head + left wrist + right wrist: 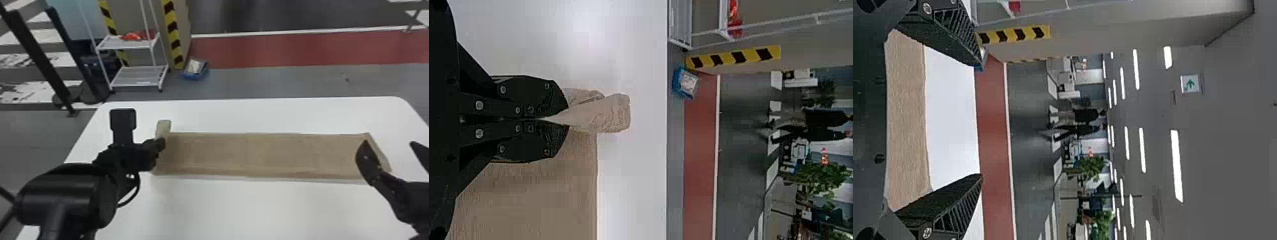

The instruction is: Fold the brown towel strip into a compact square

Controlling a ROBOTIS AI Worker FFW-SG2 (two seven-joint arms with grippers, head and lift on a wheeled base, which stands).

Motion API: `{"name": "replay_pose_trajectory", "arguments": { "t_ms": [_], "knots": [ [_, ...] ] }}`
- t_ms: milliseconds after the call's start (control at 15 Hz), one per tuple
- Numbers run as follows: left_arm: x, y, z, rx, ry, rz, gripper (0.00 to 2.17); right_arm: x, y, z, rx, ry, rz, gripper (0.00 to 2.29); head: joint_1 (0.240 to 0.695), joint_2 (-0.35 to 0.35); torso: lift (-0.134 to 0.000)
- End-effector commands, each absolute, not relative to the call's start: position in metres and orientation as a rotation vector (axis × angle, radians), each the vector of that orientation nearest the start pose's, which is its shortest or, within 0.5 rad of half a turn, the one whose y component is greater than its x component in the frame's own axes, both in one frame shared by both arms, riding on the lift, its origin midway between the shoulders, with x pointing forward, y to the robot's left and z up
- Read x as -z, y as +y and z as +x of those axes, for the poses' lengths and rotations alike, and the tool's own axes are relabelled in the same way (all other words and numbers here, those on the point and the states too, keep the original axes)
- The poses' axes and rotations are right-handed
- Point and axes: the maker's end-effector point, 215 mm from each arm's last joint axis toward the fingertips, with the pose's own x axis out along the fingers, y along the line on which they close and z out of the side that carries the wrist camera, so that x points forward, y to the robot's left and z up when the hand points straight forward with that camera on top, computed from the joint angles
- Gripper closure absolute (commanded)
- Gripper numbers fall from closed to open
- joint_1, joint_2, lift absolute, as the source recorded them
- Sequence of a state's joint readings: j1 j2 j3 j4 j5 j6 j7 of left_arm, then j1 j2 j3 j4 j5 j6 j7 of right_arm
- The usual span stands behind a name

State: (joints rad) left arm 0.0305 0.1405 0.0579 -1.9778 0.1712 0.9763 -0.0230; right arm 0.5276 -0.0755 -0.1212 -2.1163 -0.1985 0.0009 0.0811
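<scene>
"The brown towel strip: where is it, and how does it lie?"

"Stretched left to right across the white surface, mostly flat, with its left end gathered up."

"And the claws?"

"The right claw is spread wide and holds nothing; from the head, its fingers appear either side of the strip's right edge. Whether they touch cloth, I can't tell. The left claw is closed, pinching the left end, with a small flap sticking out past its tips."

"So how would you fold well from here?"

"I'd take this as the first fold being set up. Lift the left end just enough to clear the cloth, then carry it low and level toward the right end. Too high, and the strip may swing or drag askew."

"What about the right claw?"

"If it's to pin or grip that end, bring it down square and close gently. Otherwise, keep it out of the way."

"And the flap?"

"Watch it: pinched off-centre, it could fold under and leave a crooked corner. Smooth it before letting go."
</scene>
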Motion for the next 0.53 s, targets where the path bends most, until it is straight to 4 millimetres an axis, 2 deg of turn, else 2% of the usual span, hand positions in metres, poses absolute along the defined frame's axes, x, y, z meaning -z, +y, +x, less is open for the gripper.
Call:
{"name": "replay_pose_trajectory", "arguments": {
  "t_ms": [0,133,200,267,333,400,467],
  "knots": [
    [0.401,0.183,0.527,0.139,0.593,0.002,2.14,0.291,-0.311,0.441,0.085,-0.07,0.068,0.09,0.695,0.011,-0.109],
    [0.395,0.125,0.523,0.193,0.565,0.039,2.14,0.272,-0.338,0.44,0.177,-0.135,0.066,0.09,0.695,-0.08,-0.109],
    [0.389,0.102,0.522,0.208,0.54,0.054,2.14,0.269,-0.352,0.44,0.227,-0.152,0.072,0.09,0.695,-0.13,-0.109],
    [0.385,0.078,0.521,0.216,0.509,0.075,2.14,0.264,-0.363,0.44,0.259,-0.179,0.085,0.09,0.695,-0.214,-0.109],
    [0.379,0.058,0.523,0.206,0.458,0.112,2.12,0.253,-0.374,0.437,0.272,-0.245,0.129,0.09,0.695,-0.249,-0.109],
    [0.374,0.033,0.523,0.229,0.418,0.098,1.99,0.249,-0.382,0.435,0.281,-0.282,0.155,0.09,0.695,-0.283,-0.109],
    [0.369,0.01,0.521,0.261,0.384,0.082,1.71,0.253,-0.383,0.437,0.282,-0.274,0.159,0.09,0.695,-0.307,-0.109]
  ]
}}
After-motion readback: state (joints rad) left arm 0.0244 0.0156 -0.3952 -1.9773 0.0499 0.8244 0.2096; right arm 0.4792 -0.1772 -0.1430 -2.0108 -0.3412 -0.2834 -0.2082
